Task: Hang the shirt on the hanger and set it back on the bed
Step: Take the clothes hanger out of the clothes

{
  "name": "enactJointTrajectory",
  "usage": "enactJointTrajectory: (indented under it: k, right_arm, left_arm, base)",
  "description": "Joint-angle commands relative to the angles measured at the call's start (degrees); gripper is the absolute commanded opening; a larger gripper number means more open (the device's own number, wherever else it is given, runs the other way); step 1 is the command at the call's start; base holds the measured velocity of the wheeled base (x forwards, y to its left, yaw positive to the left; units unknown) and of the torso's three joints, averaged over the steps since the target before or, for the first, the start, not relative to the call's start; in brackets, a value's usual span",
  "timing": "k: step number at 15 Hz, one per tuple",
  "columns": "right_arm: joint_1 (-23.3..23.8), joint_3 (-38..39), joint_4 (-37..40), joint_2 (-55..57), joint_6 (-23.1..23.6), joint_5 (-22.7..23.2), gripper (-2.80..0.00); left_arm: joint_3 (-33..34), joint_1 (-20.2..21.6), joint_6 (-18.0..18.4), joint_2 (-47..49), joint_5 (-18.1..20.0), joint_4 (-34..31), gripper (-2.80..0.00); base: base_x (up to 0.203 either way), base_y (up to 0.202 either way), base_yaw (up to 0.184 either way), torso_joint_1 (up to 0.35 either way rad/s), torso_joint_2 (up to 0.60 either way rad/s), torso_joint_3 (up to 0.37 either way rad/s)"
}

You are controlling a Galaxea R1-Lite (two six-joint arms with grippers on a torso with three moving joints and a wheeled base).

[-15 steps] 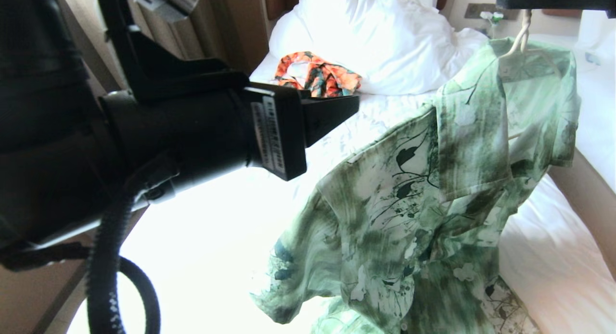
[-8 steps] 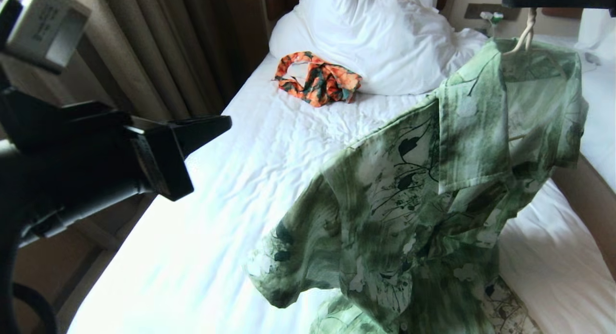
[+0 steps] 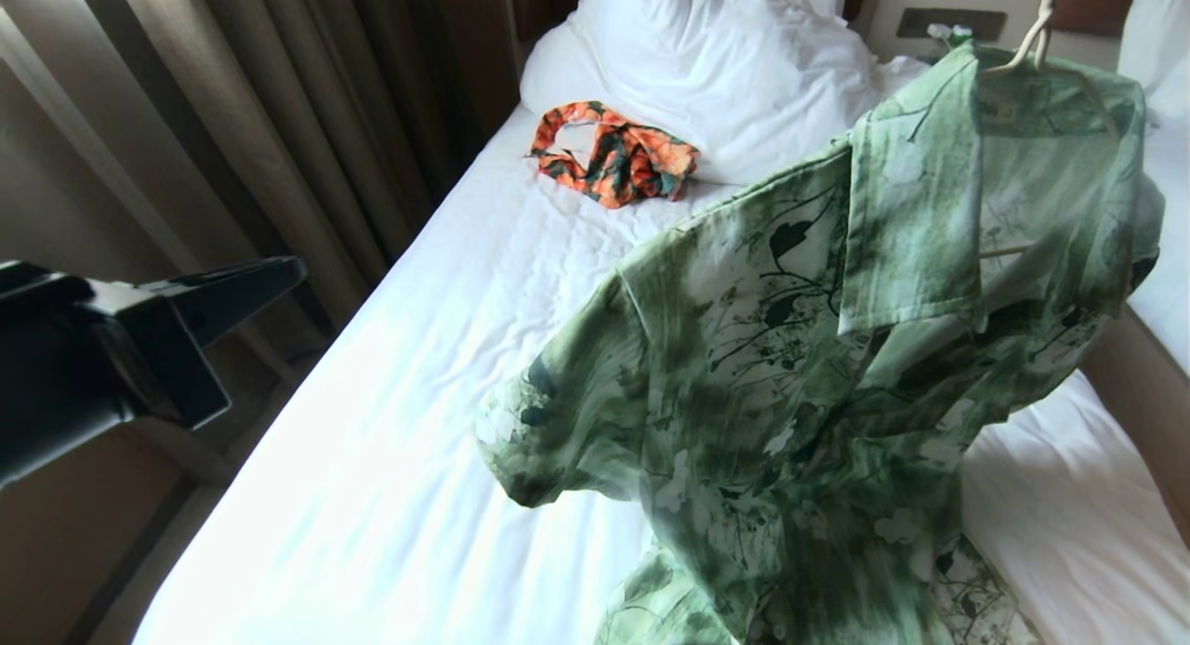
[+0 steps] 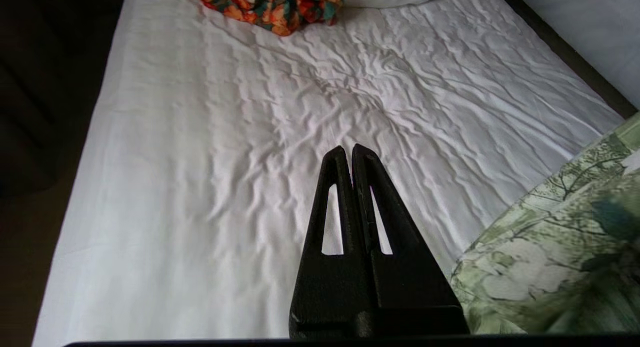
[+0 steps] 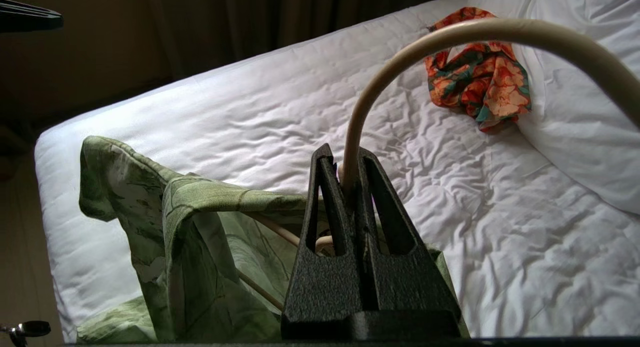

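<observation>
Right pincer (image 5: 349, 159) is clamped tight on the neck of the thin cream-white wire hanger (image 5: 395, 67); only its wrist view shows that, since the head view cuts it off at the top. Light green leaf-print short-sleeved shirt (image 3: 809, 375) hangs from it over the bed's near right part, tail bunched on the wrinkled white sheets of the bed (image 3: 418, 422). Left pincer (image 3: 279, 275) is empty, fingers pressed together, off the bed's left edge by the curtain. Loads of open sheet in the middle; crumpled orange-and-dark-green garment (image 3: 614, 157) sits far, against the white pillow (image 3: 725, 69).
</observation>
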State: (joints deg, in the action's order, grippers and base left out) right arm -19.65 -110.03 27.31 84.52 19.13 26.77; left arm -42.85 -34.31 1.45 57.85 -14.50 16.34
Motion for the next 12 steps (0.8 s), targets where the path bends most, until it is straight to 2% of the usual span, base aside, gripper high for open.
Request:
enactJointTrajectory:
  k: [1,5,9,12]
  right_arm:
    - [-0.04,-0.01,0.11,-0.41,-0.27,0.00,-2.80]
    - [-0.12,0.50,-3.14,-0.20,-2.22,-1.60,-2.80]
    - [-0.04,0.52,-3.98,-0.06,-3.05,-4.28,-2.80]
    - [-0.04,0.44,-6.69,-0.63,-3.05,-5.93,-2.80]
  left_arm:
    - [1.12,3.79,0.18,-3.01,-0.09,0.11,-2.80]
    - [7.29,14.26,3.36,-10.22,0.07,0.45,-2.80]
    - [13.66,17.00,3.36,-16.33,0.05,0.59,-2.80]
    - [15.40,19.59,2.47,-19.42,0.08,0.45,-2.80]
  base:
    - [0.000,0.000,0.000,0.085,-0.31,-0.229]
    - [0.000,0.000,0.000,0.122,-0.45,-0.326]
    - [0.000,0.000,0.000,0.167,-0.52,-0.356]
    - [0.000,0.000,0.000,0.196,-0.56,-0.363]
